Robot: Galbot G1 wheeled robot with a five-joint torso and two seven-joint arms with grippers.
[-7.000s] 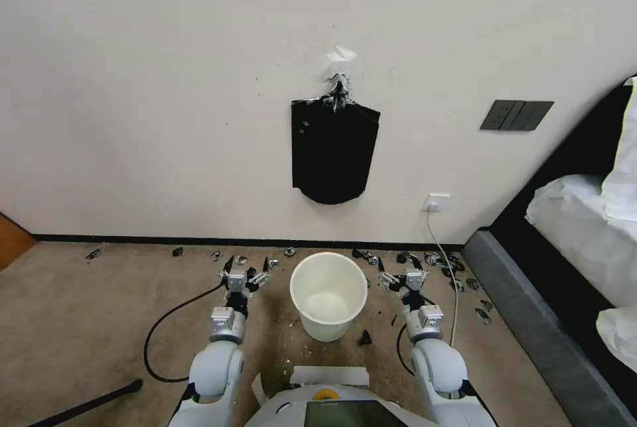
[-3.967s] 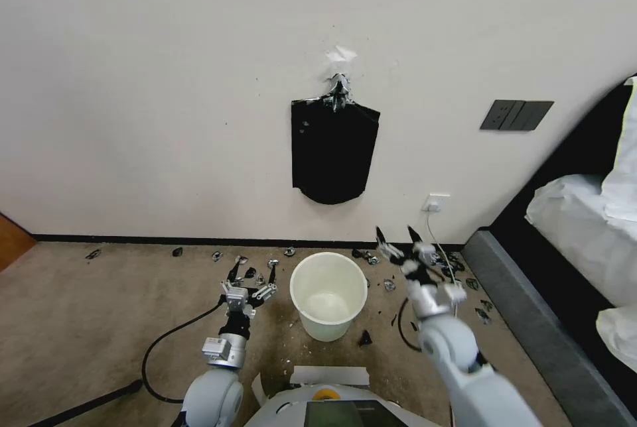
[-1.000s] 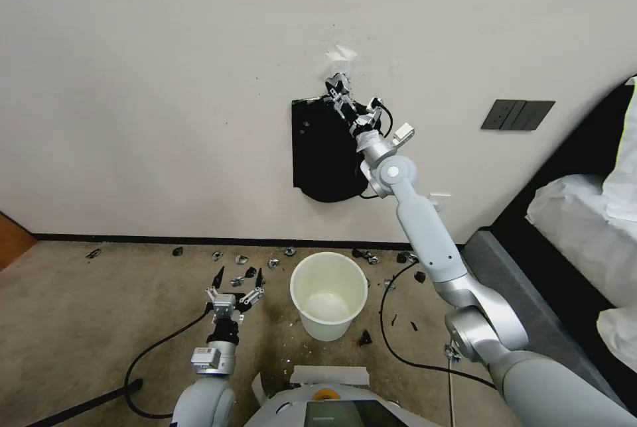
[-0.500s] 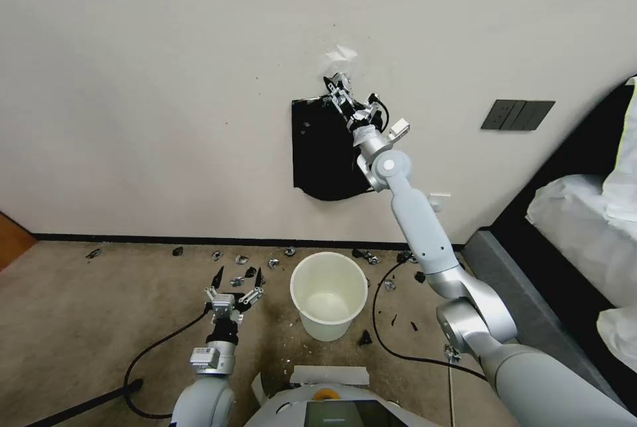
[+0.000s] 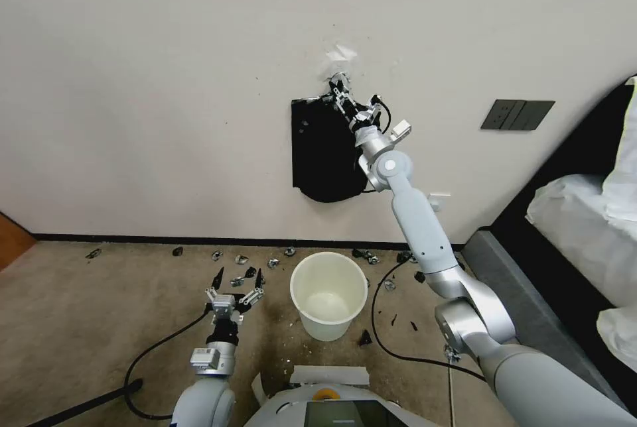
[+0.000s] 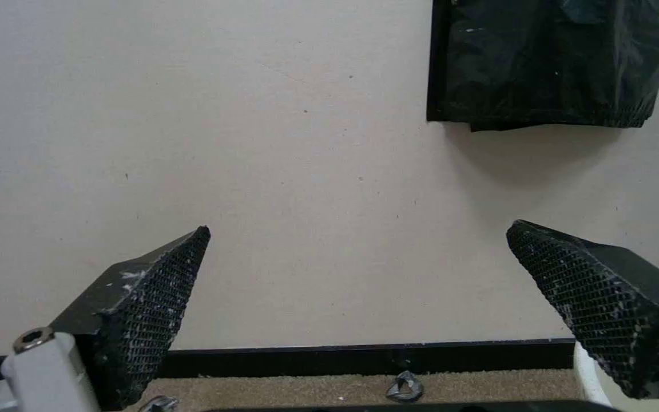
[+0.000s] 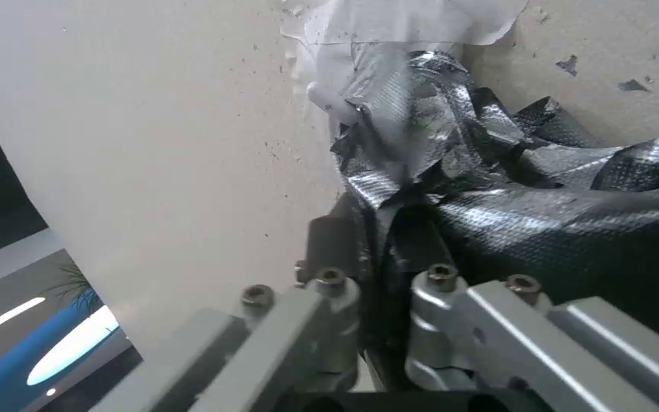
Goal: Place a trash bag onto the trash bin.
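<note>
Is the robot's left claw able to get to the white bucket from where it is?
Probably yes. The left claw is held open well above the carpet, higher than the trash bin and to its left, and nothing but small black scraps lies between them.

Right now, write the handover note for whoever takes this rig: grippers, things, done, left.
Right gripper: arm raised to the wall, jaws shut on the crinkled top of the trash bag, where the bags hang from the wall.
Left gripper: open, well above the carpet, to the left of the trash bin.
Trash bin: upright on the floor below the black pack of bags, no liner in it.
Done: bag gripped at its top.
Left: pull it free, open it, fit it over the bin's rim.
</note>
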